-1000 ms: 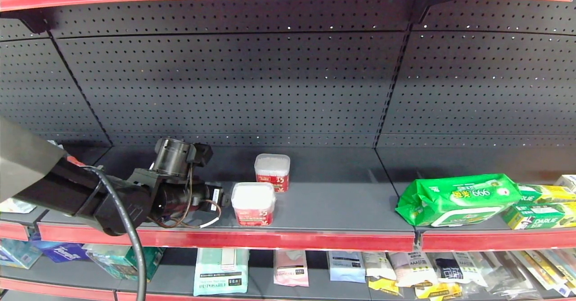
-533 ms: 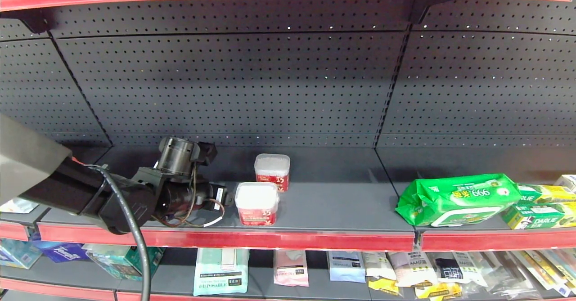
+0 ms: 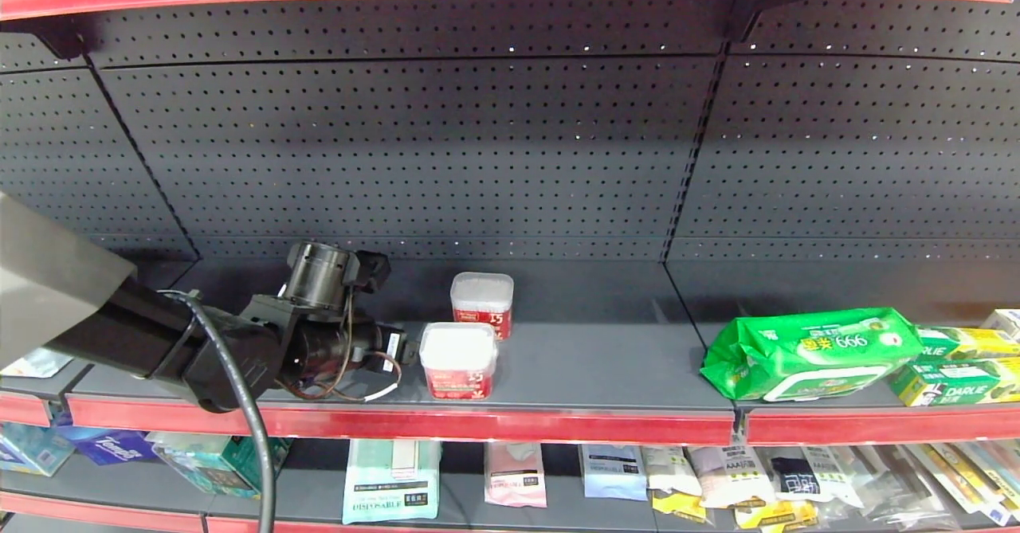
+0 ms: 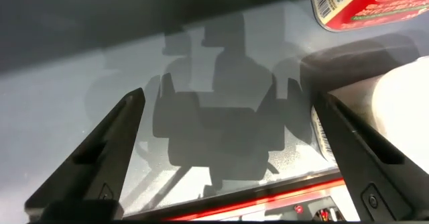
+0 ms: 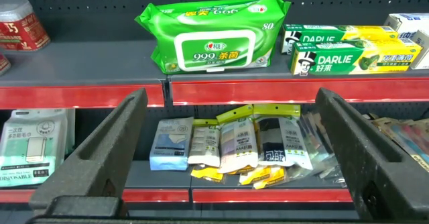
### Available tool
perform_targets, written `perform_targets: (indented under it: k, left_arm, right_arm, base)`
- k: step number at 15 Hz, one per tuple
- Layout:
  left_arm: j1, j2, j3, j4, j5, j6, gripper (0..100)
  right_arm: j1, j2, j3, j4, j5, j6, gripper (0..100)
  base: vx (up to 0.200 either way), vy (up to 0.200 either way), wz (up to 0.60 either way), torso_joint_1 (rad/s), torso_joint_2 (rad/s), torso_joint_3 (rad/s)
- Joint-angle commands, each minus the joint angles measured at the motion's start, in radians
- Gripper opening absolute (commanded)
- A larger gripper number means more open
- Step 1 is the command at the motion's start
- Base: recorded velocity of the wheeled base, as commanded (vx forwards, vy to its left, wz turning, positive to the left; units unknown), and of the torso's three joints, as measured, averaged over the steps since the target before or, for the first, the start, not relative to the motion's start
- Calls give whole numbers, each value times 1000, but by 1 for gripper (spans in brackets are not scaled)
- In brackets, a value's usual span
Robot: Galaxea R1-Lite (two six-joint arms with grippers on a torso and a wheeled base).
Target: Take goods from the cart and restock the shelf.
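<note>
Nearest, the right gripper is held back from the shelves, fingers spread wide and empty. On the red-edged shelf, the left gripper is likewise spread wide, just beside the front tub; contact cannot be told. A second tub stands just behind. Placing is judged nearly done; next, a push to the right is called for, with the front tub being nudged toward its place.

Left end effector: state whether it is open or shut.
Open. In the left wrist view the left end effector has its fingers wide apart, with bare shelf between them and nothing gripped.
</note>
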Motion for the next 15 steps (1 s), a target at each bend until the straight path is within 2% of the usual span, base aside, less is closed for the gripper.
perform_targets:
  k: [1, 15]
  left_arm:
    - [-7, 3, -7, -1, 1, -1, 100]
    - [-23, 16, -26, -1, 1, -1, 100]
  right_arm:
    - [0, 1, 0, 0, 0, 0, 100]
    - [0, 1, 0, 0, 0, 0, 100]
  base:
    - [0, 0, 0, 0, 0, 0]
    - [0, 0, 0, 0, 0, 0]
